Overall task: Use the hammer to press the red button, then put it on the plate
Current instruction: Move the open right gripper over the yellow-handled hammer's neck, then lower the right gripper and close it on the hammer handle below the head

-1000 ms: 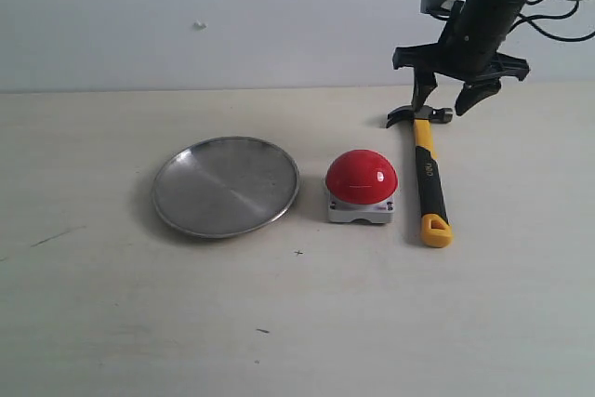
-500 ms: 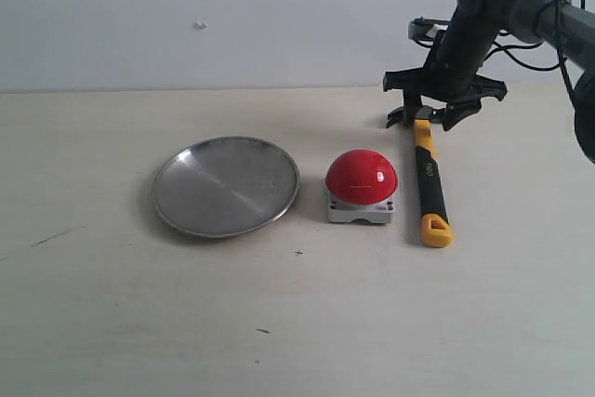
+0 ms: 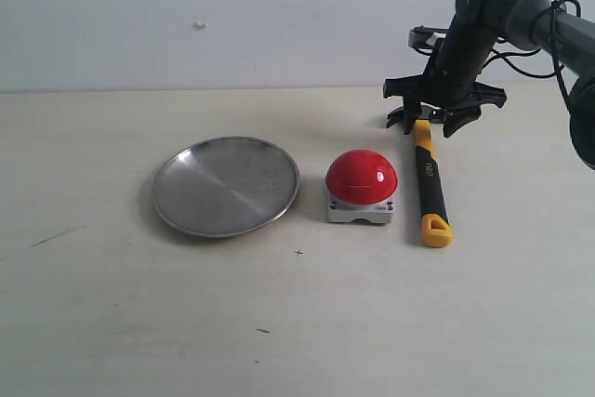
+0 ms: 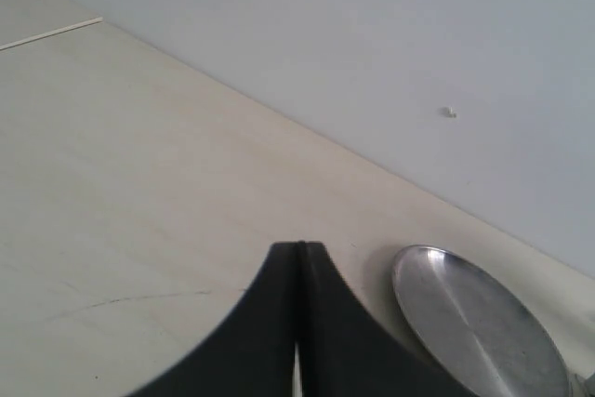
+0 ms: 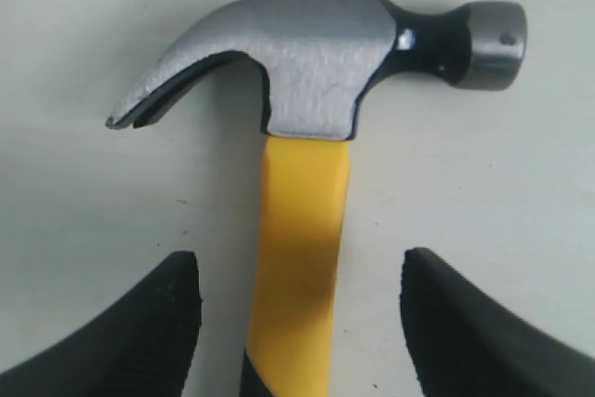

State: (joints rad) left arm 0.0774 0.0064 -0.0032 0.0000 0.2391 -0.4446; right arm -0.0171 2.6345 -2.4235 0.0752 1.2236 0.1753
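The hammer (image 3: 428, 178) lies flat on the table, head at the far end, yellow looped tip toward the front. My right gripper (image 3: 431, 122) is open and low over the neck just below the head, one finger on each side of the yellow handle (image 5: 297, 258) without touching it; the metal head (image 5: 321, 58) shows ahead of the fingers. The red button (image 3: 362, 177) sits on its grey base left of the handle. Farther left lies the silver plate (image 3: 226, 185). My left gripper (image 4: 299, 253) is shut on nothing, and the plate (image 4: 474, 323) lies beside it.
A pale wall rises behind the table's far edge (image 3: 186, 90). Dark cables (image 3: 544, 39) hang from the right arm at the upper right. A few small dark marks (image 3: 56, 236) spot the tabletop.
The right gripper has come down from above the hammer's head and moved slightly left, so its open fingers now straddle the handle's neck. Hammer, button and plate have not moved.
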